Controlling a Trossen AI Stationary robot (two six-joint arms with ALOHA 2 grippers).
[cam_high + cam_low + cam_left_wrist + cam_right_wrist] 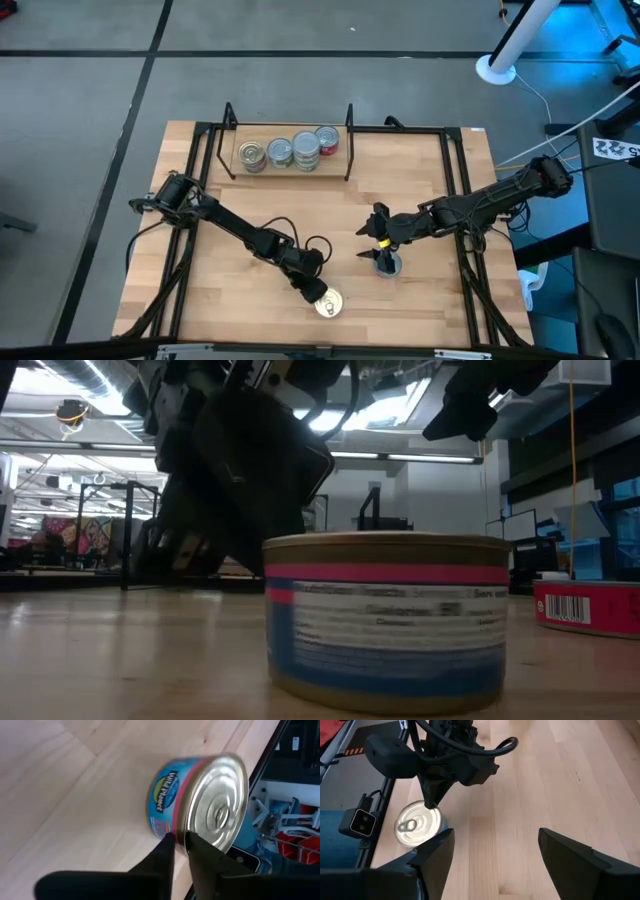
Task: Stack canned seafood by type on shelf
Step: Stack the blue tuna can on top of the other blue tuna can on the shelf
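The left gripper has its two dark fingers pinched narrowly on the rim of a short round tin with a blue side label, a pink band and a silver ringed lid: one finger lies against the label side, the other across the edge of the lid, so the jaws read as clamped on the rim. This blue-labelled tin stands upright on the light-wood tabletop near its front edge, and in the low view it fills the foreground with the left arm dark behind it.

The right gripper hangs with its fingers spread wide and nothing between them, well apart from the left one. From above it hovers over a second small tin on the right-middle of the table; whether it touches that tin cannot be told. A short red-sided tin shows at the low view's right edge.

At the back, the small light-wood shelf board between thin black metal uprights already carries a row of silver-lidded tins, the rightmost one with a red side label. I judge the task to be well along but unfinished: several tins are shelved, while at least two remain on the table, one of them just being taken, and whether the shelved tins are sorted by type is too small to tell
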